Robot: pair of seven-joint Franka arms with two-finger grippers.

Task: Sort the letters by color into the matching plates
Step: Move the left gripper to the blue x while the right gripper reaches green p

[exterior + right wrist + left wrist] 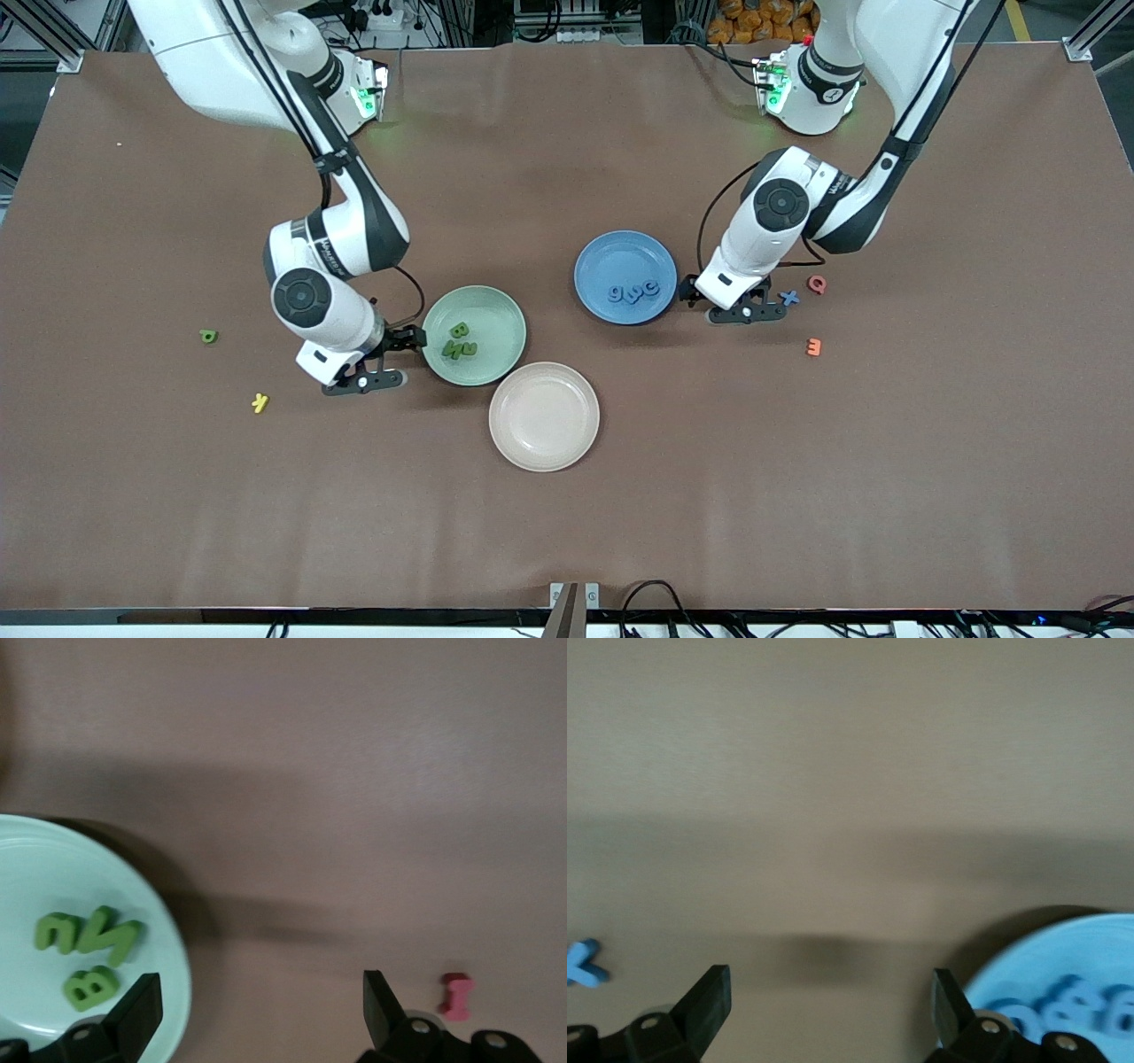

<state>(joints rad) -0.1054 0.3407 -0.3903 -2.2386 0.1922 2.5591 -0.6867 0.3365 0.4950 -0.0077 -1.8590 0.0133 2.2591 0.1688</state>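
We cannot read most of the small shapes: the blue letters [634,291] in the blue plate [595,266] look like "9", "u", "c", and in the left wrist view they are cut off and blurred. The right arm's body hides whatever lies under it; a tiny pink piece [456,996] shows only in the right wrist view.

The green plate [505,310] sits near the tabletop's middle with three green letters [460,342] in it, a "B" among them. The blue plate is beside it, toward the left arm's end. The beige plate [543,416] touches the green plate's rim, closer to the front camera's edge.

Loose on the tabletop: a blue cross [788,298], a pink letter [817,283] and an orange piece [813,346] toward the left arm's end; a green letter [208,336] and a yellow letter [260,403] toward the right arm's end.

The left end effector [741,310] is between the blue plate and the blue cross, fingers spread, holding nothing. The right end effector [376,363] is just beside the green plate, fingers spread, holding nothing.
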